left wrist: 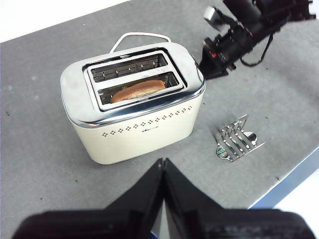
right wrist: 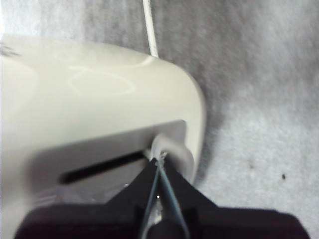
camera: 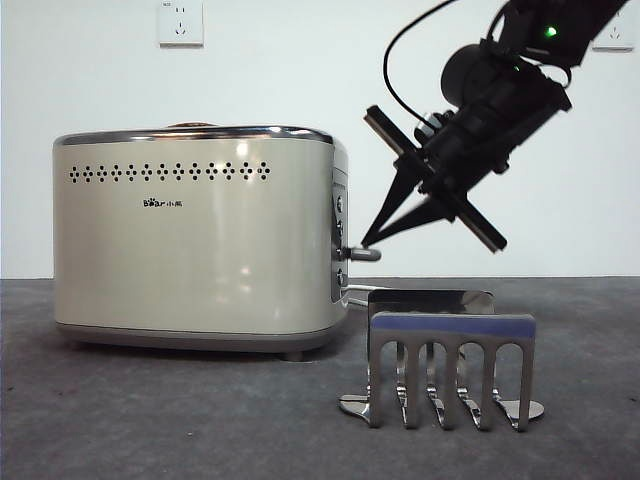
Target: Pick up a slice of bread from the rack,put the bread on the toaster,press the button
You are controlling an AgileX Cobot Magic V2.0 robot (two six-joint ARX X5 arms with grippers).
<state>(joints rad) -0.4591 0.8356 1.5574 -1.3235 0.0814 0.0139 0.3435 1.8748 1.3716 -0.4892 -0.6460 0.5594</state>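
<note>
The cream toaster [camera: 200, 250] stands at the left of the table. The slice of bread [left wrist: 138, 90] sits sunk in the toaster's nearer slot, and only its brown crust shows. The steel rack [camera: 450, 370] stands empty at the front right of the toaster. My right gripper [camera: 368, 242] comes down from the upper right, shut, with its tips on top of the silver lever button [camera: 362, 254] on the grey side panel. The wrist view shows those tips [right wrist: 158, 162] touching the lever [right wrist: 172, 149]. My left gripper [left wrist: 163, 164] is shut and empty, high above the table in front of the toaster.
The toaster's white cord [left wrist: 139, 36] loops on the grey table behind it. The table's edge [left wrist: 289, 179] runs close beyond the rack [left wrist: 235, 144]. The toaster's other slot [left wrist: 130, 66] holds no bread. A wall socket [camera: 180, 22] is on the back wall.
</note>
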